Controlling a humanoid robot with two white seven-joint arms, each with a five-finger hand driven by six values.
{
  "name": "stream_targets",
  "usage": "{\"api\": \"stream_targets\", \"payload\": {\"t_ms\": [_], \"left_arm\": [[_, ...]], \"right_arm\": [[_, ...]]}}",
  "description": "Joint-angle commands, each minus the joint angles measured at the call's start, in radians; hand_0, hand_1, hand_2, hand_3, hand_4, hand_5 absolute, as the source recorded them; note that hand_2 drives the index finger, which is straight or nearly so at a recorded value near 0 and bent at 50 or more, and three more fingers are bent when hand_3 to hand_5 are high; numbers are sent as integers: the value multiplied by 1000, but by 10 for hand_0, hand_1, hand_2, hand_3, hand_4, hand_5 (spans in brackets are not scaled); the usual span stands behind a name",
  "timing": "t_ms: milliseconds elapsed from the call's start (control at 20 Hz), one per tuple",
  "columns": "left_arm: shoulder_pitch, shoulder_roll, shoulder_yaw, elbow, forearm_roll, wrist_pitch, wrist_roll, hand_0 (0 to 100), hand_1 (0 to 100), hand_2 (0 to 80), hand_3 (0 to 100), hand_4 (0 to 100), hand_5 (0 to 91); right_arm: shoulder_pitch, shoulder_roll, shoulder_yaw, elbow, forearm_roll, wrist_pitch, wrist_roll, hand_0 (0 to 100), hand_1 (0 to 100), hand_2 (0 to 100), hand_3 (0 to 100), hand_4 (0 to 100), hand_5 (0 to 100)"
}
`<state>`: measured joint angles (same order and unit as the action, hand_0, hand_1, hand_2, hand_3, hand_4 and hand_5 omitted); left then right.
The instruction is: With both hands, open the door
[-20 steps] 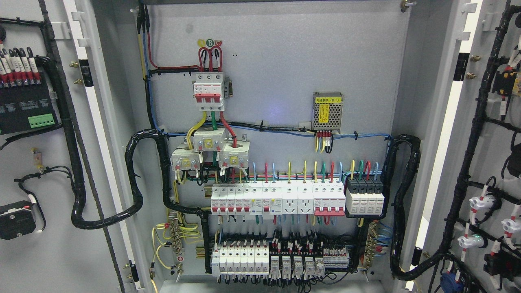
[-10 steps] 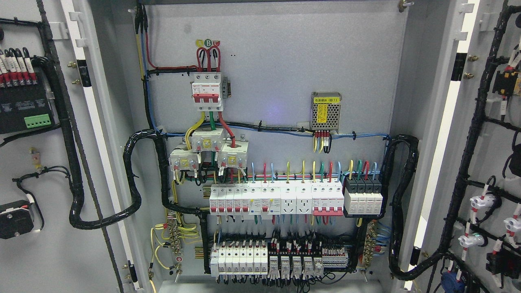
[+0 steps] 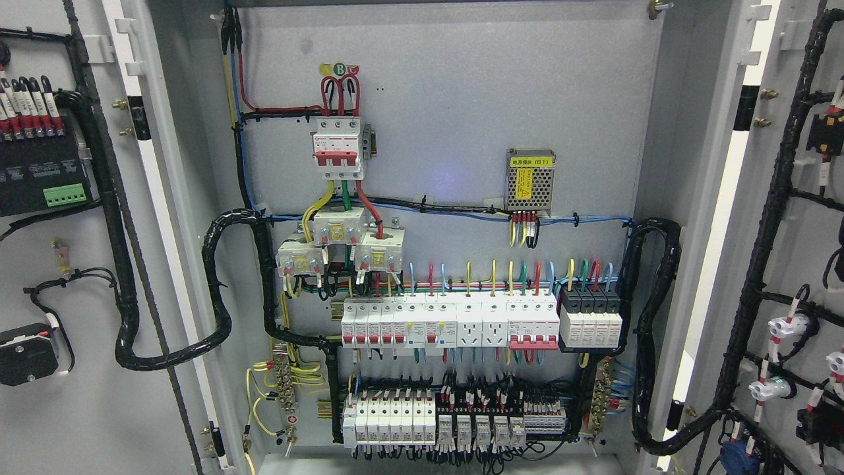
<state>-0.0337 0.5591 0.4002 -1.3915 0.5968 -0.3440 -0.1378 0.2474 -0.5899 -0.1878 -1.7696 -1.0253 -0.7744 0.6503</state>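
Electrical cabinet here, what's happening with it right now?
Nothing is handling it at the moment: neither robot hand is in view. Both doors stand swung wide, the left door and the right door, baring the back panel with its rows of breakers and wiring. The opening looks done.

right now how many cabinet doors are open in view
2. The left door is swung out at the picture's left; the right door is swung out at the right. Both are cut off by the frame edges. No robot hand shows.
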Motion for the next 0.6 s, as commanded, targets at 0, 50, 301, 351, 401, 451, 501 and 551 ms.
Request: {"api": "stream_targets", "payload": {"t_ms": [0, 50, 301, 351, 401, 451, 501, 551], "left_arm": [[6, 2, -38, -55, 3, -1, -8, 0, 0, 0, 0, 42, 0], [11, 2, -40, -64, 3, -1, -6, 0, 0, 0, 0, 42, 0], [37, -1, -43, -112, 4, -1, -6, 0, 0, 0, 0, 42, 0], [38, -2, -44, -121, 4, -3, -6, 0, 0, 0, 0, 42, 0], [40, -2, -44, -127, 4, -3, -6, 0, 0, 0, 0, 42, 0], [44, -1, -49, -133, 4, -1, -6, 0, 0, 0, 0, 42, 0], [47, 1, -49, -138, 4, -3, -5, 0, 0, 0, 0, 42, 0], [51, -1, -49, -141, 6, -3, -5, 0, 0, 0, 0, 42, 0]], "right_arm": [[-2, -30, -4, 21, -10, 0, 6, 0, 0, 0, 0, 0, 0], [0, -30, -4, 21, -10, -2, 6, 0, 0, 0, 0, 0, 0], [3, -30, -18, 21, -10, -2, 6, 0, 0, 0, 0, 0, 0], [3, -30, -19, 21, -10, -2, 6, 0, 0, 0, 0, 0, 0], [3, -30, -19, 21, -10, -2, 6, 0, 0, 0, 0, 0, 0], [3, -28, -18, 18, -10, -2, 6, 0, 0, 0, 0, 0, 0], [4, -28, -18, 18, -10, -2, 6, 0, 0, 0, 0, 0, 0], [4, -30, -18, 18, -10, -2, 6, 0, 0, 0, 0, 0, 0]]}}
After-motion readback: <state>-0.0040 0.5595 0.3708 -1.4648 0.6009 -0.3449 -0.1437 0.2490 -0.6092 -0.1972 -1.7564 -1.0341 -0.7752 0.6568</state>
